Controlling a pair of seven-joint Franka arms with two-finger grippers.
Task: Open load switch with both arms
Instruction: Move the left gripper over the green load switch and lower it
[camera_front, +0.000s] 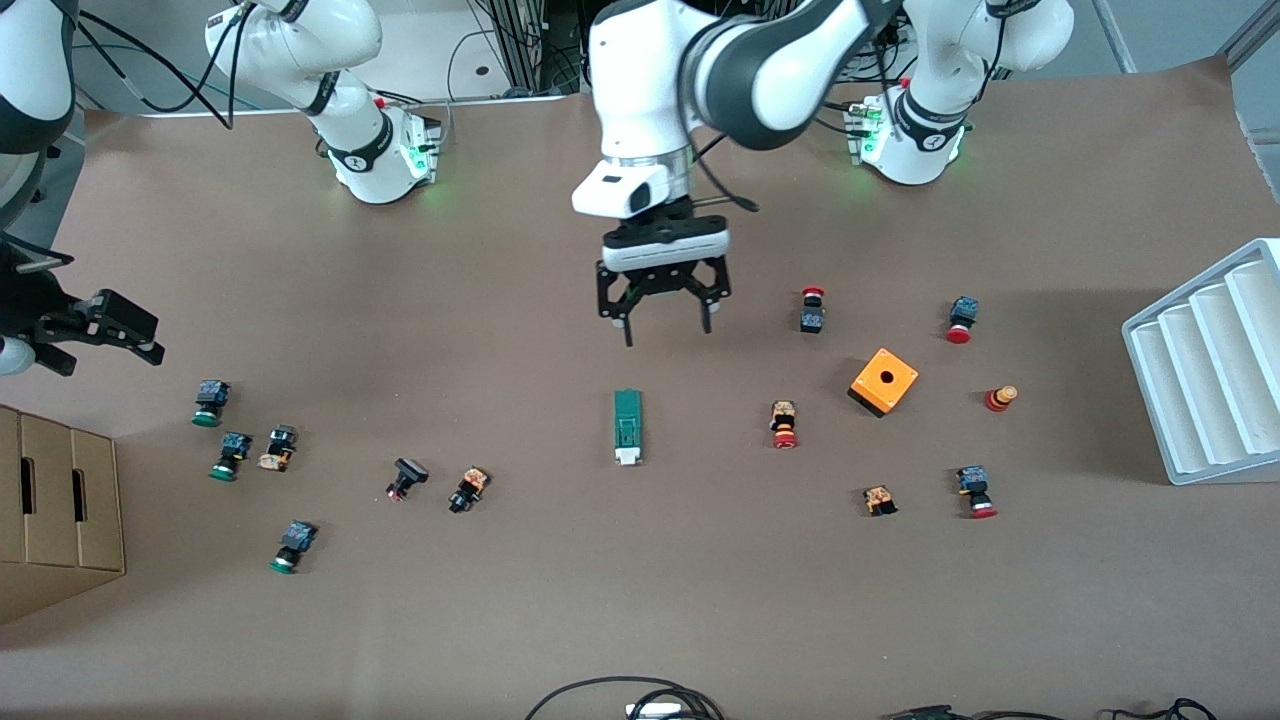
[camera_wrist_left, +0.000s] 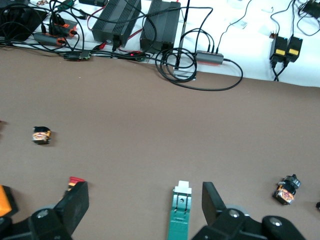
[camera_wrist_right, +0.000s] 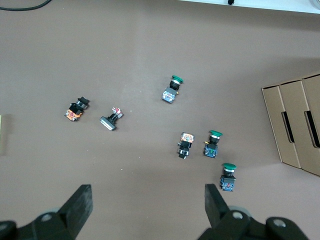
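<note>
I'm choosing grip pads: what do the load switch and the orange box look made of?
Load switch: likely moulded plastic, matte green body with a white end piece, no metallic glint. Orange box: probably smooth plastic too, evenly coloured with crisp edges, a round hole on top and a dark base.

The counter (camera_front: 500, 620) is covered in matt brown paper. The arms' white shells (camera_front: 640, 70) look like glossy plastic. The box (camera_front: 60, 500) is plain cardboard.

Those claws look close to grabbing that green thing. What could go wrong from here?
The open left gripper hangs over bare table, not squarely over the load switch, so coming down it might nudge the slim switch askew. The right gripper, also open, waits over the right arm's end, above scattered green-capped buttons it might bump.
</note>
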